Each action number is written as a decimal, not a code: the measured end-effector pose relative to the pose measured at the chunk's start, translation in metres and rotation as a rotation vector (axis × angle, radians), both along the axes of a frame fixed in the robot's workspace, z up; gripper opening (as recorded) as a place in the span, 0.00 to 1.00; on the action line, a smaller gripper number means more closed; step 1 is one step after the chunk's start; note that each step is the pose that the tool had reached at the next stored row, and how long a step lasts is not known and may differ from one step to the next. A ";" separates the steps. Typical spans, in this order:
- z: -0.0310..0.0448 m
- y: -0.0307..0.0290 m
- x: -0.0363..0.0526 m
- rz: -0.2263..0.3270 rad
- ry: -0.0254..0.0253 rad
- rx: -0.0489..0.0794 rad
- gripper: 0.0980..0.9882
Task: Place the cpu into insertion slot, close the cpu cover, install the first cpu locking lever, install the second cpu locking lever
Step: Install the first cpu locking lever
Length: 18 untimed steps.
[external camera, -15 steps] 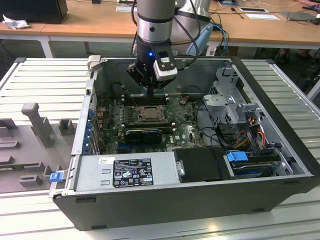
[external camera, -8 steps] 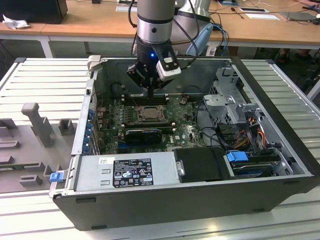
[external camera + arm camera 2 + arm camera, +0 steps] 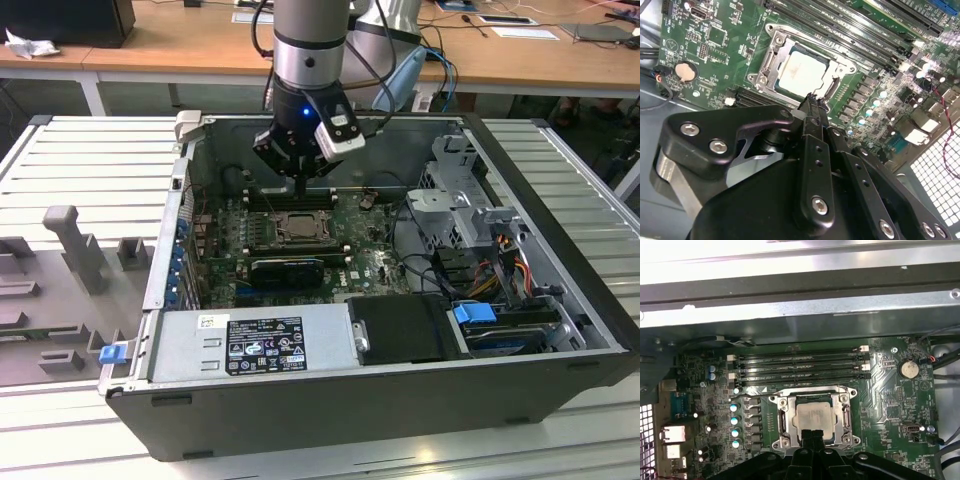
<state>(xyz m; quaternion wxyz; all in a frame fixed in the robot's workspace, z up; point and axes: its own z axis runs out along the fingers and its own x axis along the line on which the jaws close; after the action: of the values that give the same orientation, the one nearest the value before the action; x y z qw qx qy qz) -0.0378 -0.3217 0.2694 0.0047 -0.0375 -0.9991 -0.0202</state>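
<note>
Tool: my black two-finger gripper (image 3: 300, 187) hangs inside the open dark-grey computer case (image 3: 400, 400), directly over the socket area.
Tool state: in both wrist views the fingers (image 3: 812, 107) are pressed together (image 3: 813, 434), and I see nothing pinched between them.
Tool tip: it sits at the edge of the socket, just beside the chip. I cannot tell whether it touches the metal.
Chip: the small flat square cpu (image 3: 813, 417) with its pale beige-silver face lies flat in the square black insertion slot (image 3: 272, 232), seated and level (image 3: 801, 75).
Frame plate: the thin bright silver metal cpu cover (image 3: 842, 416) lies down around the chip, which shows through its square cut-out (image 3: 771, 60).
Levers: I cannot tell whether either locking lever is latched.
Board: the green motherboard (image 3: 890, 405) carries the socket. Long narrow black memory slots (image 3: 800, 367) run just beside it, and a round silver coin battery (image 3: 908, 370) sits well apart from it.
</note>
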 end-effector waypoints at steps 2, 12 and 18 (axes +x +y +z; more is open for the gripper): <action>-0.0003 0.0000 0.0000 0.000 0.0001 0.000 0.01; -0.0009 0.0000 -0.0021 0.000 0.0000 0.000 0.01; -0.0011 0.0000 -0.0039 0.000 0.0000 0.000 0.01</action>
<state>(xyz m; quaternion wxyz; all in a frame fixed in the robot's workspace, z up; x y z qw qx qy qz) -0.0418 -0.3217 0.2683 0.0047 -0.0374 -0.9991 -0.0203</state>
